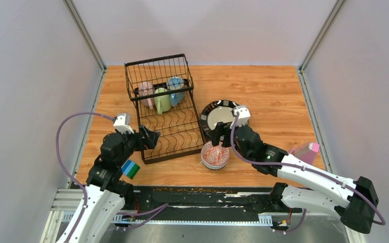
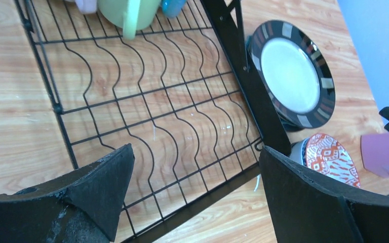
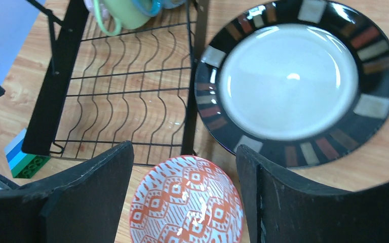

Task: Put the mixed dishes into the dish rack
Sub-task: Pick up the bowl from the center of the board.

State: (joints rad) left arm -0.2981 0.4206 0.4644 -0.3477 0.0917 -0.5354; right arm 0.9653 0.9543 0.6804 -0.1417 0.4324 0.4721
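Observation:
The black wire dish rack [image 1: 168,132] stands at the table's middle left; its basket section holds a pink mug [image 1: 146,93], a green mug [image 1: 162,99] and a blue mug [image 1: 176,89]. A black-rimmed cream plate [image 1: 220,118] lies right of the rack, with an orange patterned bowl [image 1: 215,154] in front of it. My right gripper [image 1: 222,134] is open and empty, above the bowl's far edge; the bowl [image 3: 187,202] sits between its fingers in the right wrist view. My left gripper [image 1: 152,137] is open and empty over the rack's near left edge [image 2: 202,197].
A blue-green striped block [image 1: 129,169] lies near the left arm at the table's front. A pink container [image 1: 306,152] stands at the right edge beside the right arm. Grey walls close in both sides and the back.

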